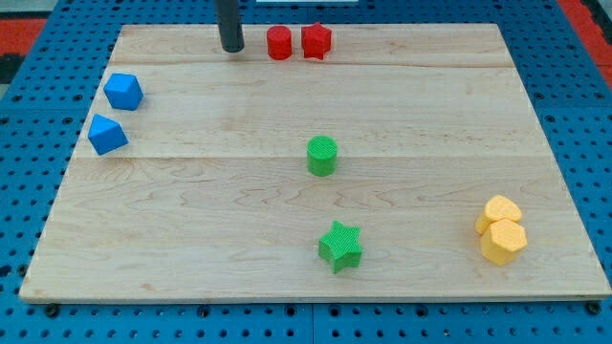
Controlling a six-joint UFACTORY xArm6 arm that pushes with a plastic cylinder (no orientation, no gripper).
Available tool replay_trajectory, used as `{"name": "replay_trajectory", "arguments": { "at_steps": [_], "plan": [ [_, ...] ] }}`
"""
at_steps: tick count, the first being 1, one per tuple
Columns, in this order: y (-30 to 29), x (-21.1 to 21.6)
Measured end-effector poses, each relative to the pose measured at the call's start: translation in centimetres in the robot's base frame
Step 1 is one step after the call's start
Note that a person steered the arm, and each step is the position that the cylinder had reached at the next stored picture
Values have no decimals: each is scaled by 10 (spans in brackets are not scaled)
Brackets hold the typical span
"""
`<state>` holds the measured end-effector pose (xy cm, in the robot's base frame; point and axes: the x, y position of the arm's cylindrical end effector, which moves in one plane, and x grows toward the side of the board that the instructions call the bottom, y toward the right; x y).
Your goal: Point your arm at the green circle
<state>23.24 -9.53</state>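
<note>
While my tip [231, 48] stands upright at the board's [191, 239] top edge, it holds nothing.
The green circle [322, 156] lies well apart at centre; bare wood separates them.

Bright, even light falls on my table [191, 191], seemingly from above: the blocks cast only small, soft shadows close at their bases. No glare shows on the pale wood. Focus is fairly sharp throughout, grain lines clear. The table's edges slant inward toward the view's top, perhaps plain perspective.
</note>
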Motion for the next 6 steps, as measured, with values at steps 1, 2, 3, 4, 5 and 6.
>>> {"name": "replay_trajectory", "arguments": {
  "at_steps": [1,2,3,4,5,6],
  "plan": [
    [37,0],
    [40,1],
    [29,46],
    [29,82],
    [29,85],
    [33,88]
  ]
}}
